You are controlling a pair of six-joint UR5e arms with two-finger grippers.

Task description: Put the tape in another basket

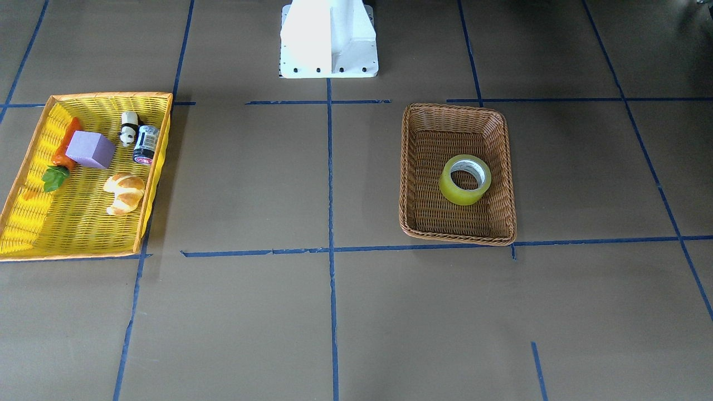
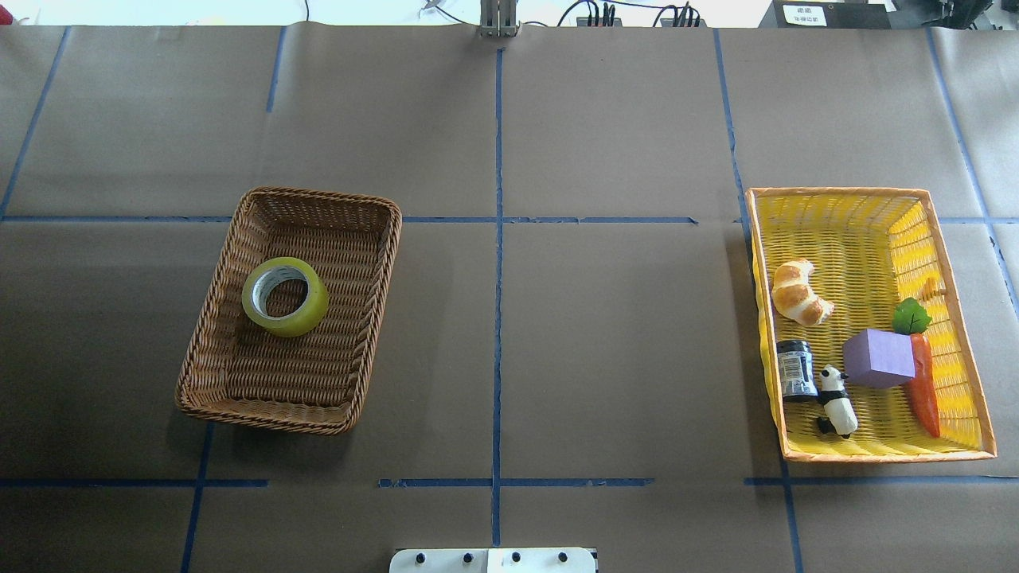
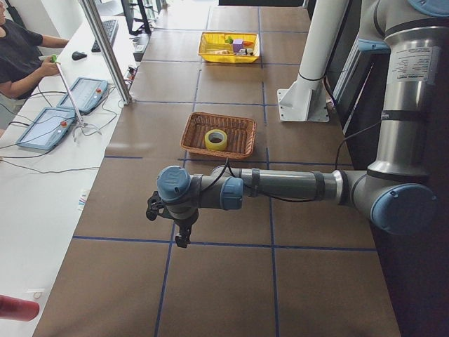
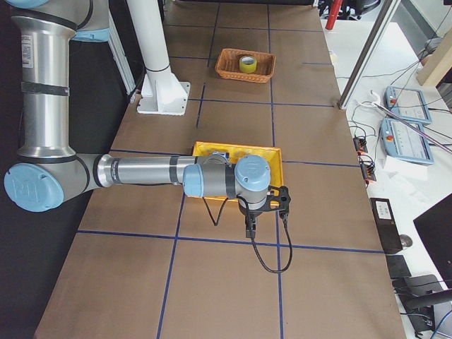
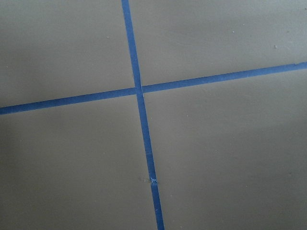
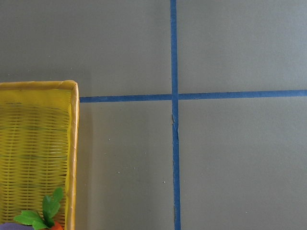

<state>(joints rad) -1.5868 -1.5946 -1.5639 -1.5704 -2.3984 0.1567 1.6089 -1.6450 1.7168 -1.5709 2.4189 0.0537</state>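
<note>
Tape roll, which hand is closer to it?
Left. The left hand hangs over the table just past the wicker basket holding the tape; the right hand is just beyond the yellow basket.

Tape point(image 1: 458, 195) in the brown wicker basket point(image 1: 415, 167).
The roll is wide, translucent yellow-green, with a white printed core. It lies flat on the basket floor with its hole facing up, a little toward the robot's left long wall and around the middle of the basket's length. The basket is rectangular with raised woven sides and rounded corners, and sits upright on the table, holding only the roll.
</note>
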